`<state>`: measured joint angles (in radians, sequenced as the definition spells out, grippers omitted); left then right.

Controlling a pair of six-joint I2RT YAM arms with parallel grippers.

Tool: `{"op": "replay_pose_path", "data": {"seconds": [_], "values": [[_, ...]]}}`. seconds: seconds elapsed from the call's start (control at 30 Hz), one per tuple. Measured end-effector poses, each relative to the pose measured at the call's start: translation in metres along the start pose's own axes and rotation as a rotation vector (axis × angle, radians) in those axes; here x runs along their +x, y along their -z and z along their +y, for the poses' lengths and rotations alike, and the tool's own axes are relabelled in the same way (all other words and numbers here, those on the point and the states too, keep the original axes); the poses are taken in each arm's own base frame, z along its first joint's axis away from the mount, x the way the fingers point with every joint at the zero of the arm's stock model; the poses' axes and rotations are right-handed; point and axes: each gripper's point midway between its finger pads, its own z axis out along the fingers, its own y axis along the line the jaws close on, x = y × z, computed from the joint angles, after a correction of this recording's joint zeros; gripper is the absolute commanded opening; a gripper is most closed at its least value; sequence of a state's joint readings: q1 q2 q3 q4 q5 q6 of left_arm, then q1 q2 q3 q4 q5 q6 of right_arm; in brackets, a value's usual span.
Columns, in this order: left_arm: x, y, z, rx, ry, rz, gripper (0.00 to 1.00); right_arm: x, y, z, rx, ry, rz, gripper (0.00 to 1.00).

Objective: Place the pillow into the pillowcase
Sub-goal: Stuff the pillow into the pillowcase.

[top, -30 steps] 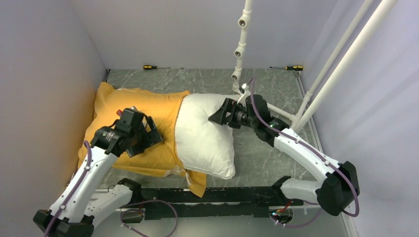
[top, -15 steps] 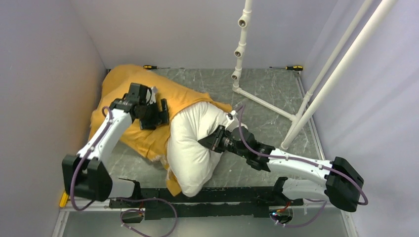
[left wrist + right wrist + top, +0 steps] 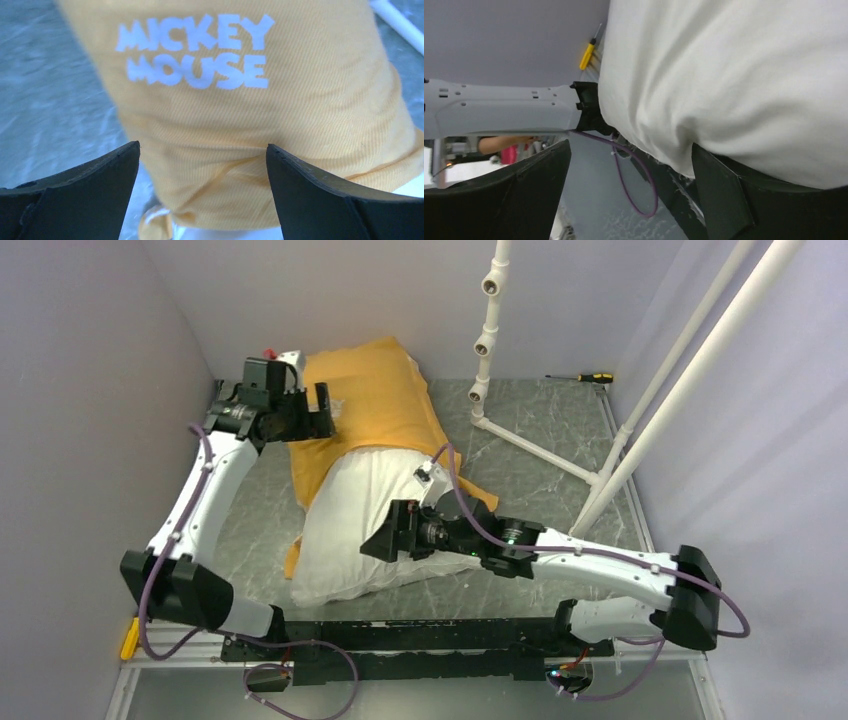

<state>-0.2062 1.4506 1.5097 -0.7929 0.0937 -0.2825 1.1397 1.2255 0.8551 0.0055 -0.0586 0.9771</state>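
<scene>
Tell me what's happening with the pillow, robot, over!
Left gripper open, facing pillowcase. Right gripper open, pillow against it. Pillow's near half outside the pillowcase. Pipe frame stands nearby, right side.

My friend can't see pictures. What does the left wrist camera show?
An orange-yellow pillowcase printed with the white letters MICKEY MOUSE fills most of the view. Two black fingers stand wide apart at the bottom, holding nothing, with grey table at the left.

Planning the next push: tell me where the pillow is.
Top view, centre-left: pillow, far end inside the pillowcase, near end by the right gripper.
</scene>
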Motion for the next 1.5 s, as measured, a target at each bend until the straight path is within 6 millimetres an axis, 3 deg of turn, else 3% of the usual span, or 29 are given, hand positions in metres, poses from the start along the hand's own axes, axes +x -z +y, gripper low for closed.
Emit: {"op": "replay_pose_path", "data": {"seconds": [0.1, 0.2, 0.3, 0.4, 0.47, 0.57, 0.63, 0.7, 0.8, 0.9, 0.97, 1.13, 1.2, 1.33, 1.4, 1.5], "values": [[0.000, 0.033, 0.024, -0.111, 0.015, -0.025, 0.99, -0.018, 0.023, 0.009, 0.035, 0.063, -0.036, 0.98], [0.006, 0.069, 0.029, -0.133, 0.026, -0.051, 0.99, -0.054, 0.062, 0.007, 0.098, 0.095, -0.135, 0.98], [0.009, 0.104, 0.011, -0.043, 0.030, -0.102, 0.98, -0.094, 0.097, -0.010, 0.183, 0.086, -0.255, 0.98], [0.014, 0.134, -0.017, 0.106, 0.038, -0.132, 0.96, -0.116, 0.116, -0.053, 0.318, 0.053, -0.313, 0.96], [0.021, 0.146, -0.037, 0.219, 0.044, -0.125, 0.94, -0.109, 0.109, -0.081, 0.372, 0.027, -0.270, 0.88], [0.034, 0.155, -0.056, 0.336, 0.058, -0.078, 0.82, -0.070, 0.074, -0.107, 0.348, -0.014, -0.105, 0.82], [0.042, 0.156, -0.064, 0.386, 0.063, -0.036, 0.79, -0.041, 0.042, -0.112, 0.301, -0.034, 0.007, 0.82], [0.052, 0.153, -0.070, 0.425, 0.074, 0.020, 0.80, -0.019, 0.014, -0.098, 0.228, -0.019, 0.099, 0.84], [0.068, 0.146, -0.073, 0.453, 0.094, 0.094, 0.83, -0.002, -0.016, -0.047, 0.078, 0.035, 0.194, 0.90], [0.086, 0.143, -0.077, 0.469, 0.110, 0.146, 0.84, -0.003, -0.016, -0.008, -0.050, 0.068, 0.201, 0.95], [0.096, 0.146, -0.080, 0.478, 0.120, 0.163, 0.84, -0.018, -0.003, -0.003, -0.064, 0.068, 0.161, 0.96], [0.122, 0.154, -0.092, 0.499, 0.114, 0.190, 0.84, -0.090, 0.052, -0.028, 0.068, 0.083, -0.091, 0.98], [0.134, 0.150, -0.094, 0.476, 0.095, 0.213, 0.84, -0.098, 0.067, -0.040, 0.145, 0.098, -0.137, 0.98], [0.157, 0.133, -0.099, 0.394, 0.027, 0.272, 0.83, -0.085, 0.071, -0.077, 0.293, 0.100, -0.102, 0.95], [0.169, 0.116, -0.100, 0.329, -0.005, 0.300, 0.79, -0.065, 0.062, -0.102, 0.331, 0.079, -0.049, 0.91], [0.186, 0.088, -0.094, 0.227, -0.008, 0.329, 0.60, -0.025, 0.050, -0.144, 0.397, 0.018, 0.062, 0.77]]}}
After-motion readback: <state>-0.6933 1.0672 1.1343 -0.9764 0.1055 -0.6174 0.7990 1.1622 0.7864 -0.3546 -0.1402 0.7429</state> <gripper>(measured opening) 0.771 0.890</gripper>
